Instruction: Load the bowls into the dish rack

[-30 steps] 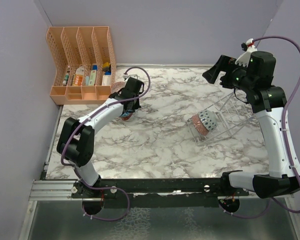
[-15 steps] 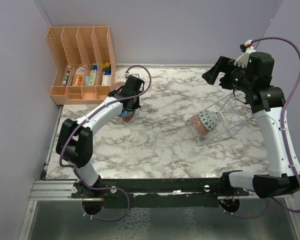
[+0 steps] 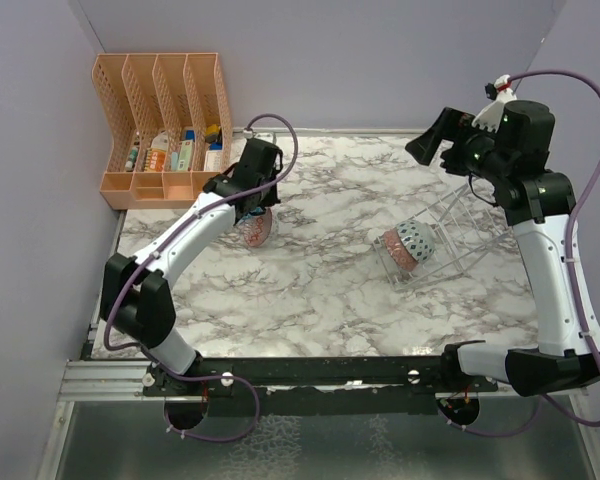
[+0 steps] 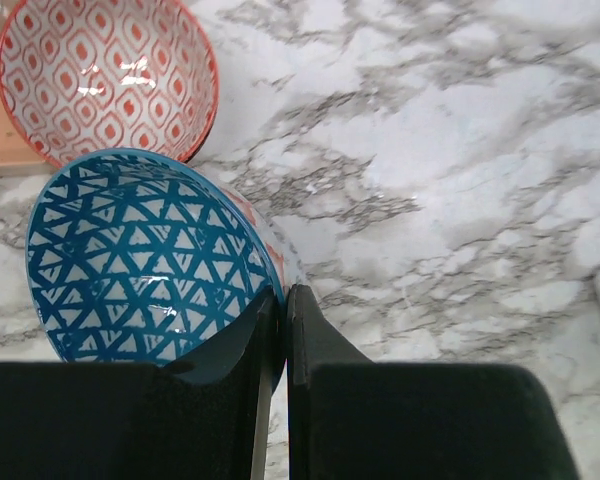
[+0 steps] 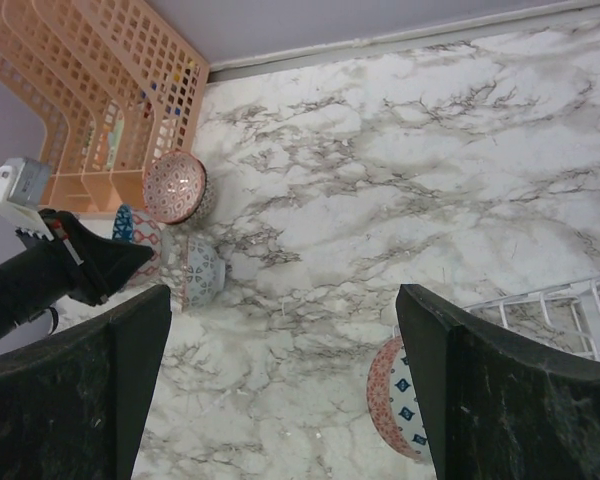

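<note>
My left gripper (image 4: 283, 296) is shut on the right rim of a blue triangle-patterned bowl (image 4: 130, 260), whose outside is red-patterned. In the top view this gripper (image 3: 251, 207) holds the bowl (image 3: 256, 229) at the back left of the table. A pink-red patterned bowl (image 4: 105, 75) sits just behind it. A pale grey-patterned bowl (image 5: 202, 272) lies against the held one. The clear wire dish rack (image 3: 458, 228) stands at the right with two bowls on edge at its near end, a pink-red one (image 3: 394, 251) and a grey-black-white one (image 3: 418, 238). My right gripper (image 3: 432, 142) is open and empty, high above the rack.
An orange slotted file organizer (image 3: 165, 125) with small items stands in the back left corner, close behind the bowls. Purple walls close the left, back and right. The marble table (image 3: 320, 270) lies between the bowls and the rack.
My left arm has risen and swung its wrist slightly toward the back, with the blue bowl in its grip. The right arm has barely moved.
</note>
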Controlling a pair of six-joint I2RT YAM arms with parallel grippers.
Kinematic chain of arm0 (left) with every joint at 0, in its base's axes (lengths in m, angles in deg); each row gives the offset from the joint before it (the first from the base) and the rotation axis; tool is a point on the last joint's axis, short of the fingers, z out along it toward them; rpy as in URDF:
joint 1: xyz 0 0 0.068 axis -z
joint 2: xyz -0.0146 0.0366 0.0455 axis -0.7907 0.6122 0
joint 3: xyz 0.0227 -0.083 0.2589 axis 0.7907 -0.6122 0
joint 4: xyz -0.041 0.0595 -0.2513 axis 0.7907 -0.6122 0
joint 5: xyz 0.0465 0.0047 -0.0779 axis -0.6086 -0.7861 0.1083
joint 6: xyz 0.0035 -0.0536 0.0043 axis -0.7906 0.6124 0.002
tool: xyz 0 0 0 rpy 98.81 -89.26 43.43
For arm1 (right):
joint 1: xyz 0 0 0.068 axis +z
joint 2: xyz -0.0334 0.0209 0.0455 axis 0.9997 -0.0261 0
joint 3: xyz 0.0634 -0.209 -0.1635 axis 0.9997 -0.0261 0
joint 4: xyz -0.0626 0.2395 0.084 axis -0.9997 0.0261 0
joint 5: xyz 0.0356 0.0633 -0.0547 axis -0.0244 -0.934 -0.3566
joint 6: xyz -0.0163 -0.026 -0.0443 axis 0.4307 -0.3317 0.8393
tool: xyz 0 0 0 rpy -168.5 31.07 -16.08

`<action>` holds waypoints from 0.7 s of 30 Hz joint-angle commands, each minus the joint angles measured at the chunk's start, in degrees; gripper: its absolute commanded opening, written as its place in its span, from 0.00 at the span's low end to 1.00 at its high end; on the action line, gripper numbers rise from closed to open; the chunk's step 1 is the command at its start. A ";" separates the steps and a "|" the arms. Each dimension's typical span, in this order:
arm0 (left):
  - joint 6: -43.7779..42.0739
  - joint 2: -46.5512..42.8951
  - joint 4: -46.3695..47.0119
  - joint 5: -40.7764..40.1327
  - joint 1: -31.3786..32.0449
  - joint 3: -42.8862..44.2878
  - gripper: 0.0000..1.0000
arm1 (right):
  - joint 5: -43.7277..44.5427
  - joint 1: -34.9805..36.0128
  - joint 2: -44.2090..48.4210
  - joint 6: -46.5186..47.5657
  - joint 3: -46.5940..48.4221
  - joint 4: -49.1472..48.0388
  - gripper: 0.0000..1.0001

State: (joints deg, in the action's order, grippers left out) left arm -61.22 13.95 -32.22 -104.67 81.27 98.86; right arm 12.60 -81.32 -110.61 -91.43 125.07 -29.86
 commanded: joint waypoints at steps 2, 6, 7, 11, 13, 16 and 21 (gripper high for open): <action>4.95 -7.14 6.18 7.99 0.52 3.59 0.00 | -2.50 0.20 -0.36 -2.00 4.99 -1.57 0.94; 11.39 -9.95 13.52 15.87 0.68 1.15 0.00 | -3.57 0.14 -0.67 -3.56 6.37 -2.00 0.94; 13.72 -10.42 15.69 18.12 0.83 0.39 0.00 | -3.59 0.16 -0.67 -3.94 6.95 -2.17 0.94; 23.86 -11.35 27.26 26.39 1.82 -3.57 0.00 | -2.72 0.16 -1.75 -5.14 11.07 -2.17 0.94; 29.45 -11.47 34.43 28.96 2.95 -5.79 0.00 | -2.63 0.20 -2.51 -6.06 13.32 -2.30 0.94; 37.13 -10.49 43.95 31.26 5.15 -7.10 0.00 | -2.72 0.19 -2.91 -8.26 15.30 -3.46 0.94; 49.99 -6.62 59.66 31.65 9.03 -7.80 0.00 | -3.18 0.22 -3.23 -10.81 16.59 -5.44 0.94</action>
State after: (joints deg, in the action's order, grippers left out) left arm -25.31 5.60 5.28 -76.76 87.80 90.59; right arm 10.70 -81.35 -113.48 -99.07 139.47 -32.25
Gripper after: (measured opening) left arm 0.092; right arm 0.942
